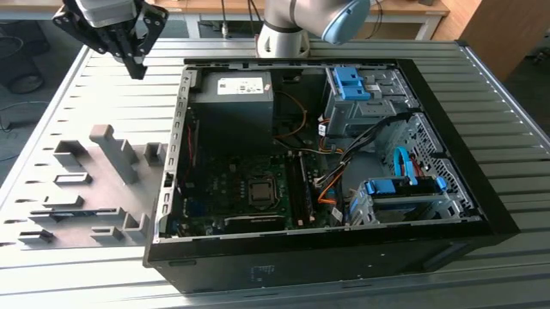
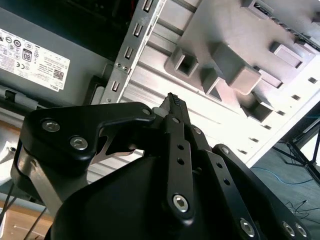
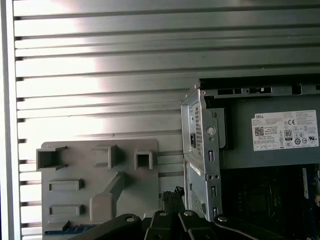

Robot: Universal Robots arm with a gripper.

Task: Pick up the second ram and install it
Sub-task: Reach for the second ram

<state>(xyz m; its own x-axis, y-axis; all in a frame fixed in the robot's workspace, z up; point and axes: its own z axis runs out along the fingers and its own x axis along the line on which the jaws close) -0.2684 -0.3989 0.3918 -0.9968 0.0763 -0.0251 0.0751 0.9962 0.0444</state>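
End effector (image 1: 138, 69) of a single robot arm (image 1: 335, 19) hangs over the slatted metal desk (image 1: 481, 96), off the far corner of an open computer case (image 1: 344, 270) on the exterior view's left. Its two black fingers are pressed together at the tips, and nothing can be seen between them. In the second wrist view the closed tips (image 2: 172, 100) point down at bare desk slats, between the case's metal edge and a grey plastic holder (image 1: 94, 187).

The second ram (image 1: 77, 211) – a thin dark strip with a blue-green tint – lies flat in a low slot of that holder, towards the end nearest the camera in the exterior view and well apart from the end effector. The first wrist view catches it as a narrow blue-green band (image 3: 70, 230) along the holder's edge, just beside the arm's black linkage.

The case lies on its side with its cover off, showing the power supply (image 1: 232, 96), the processor socket (image 1: 260, 191) and long dark memory slots (image 1: 297, 187) just beside it – whether a stick sits in them cannot be told. Blue drive brackets (image 1: 352, 84) stand at the exterior view's right.
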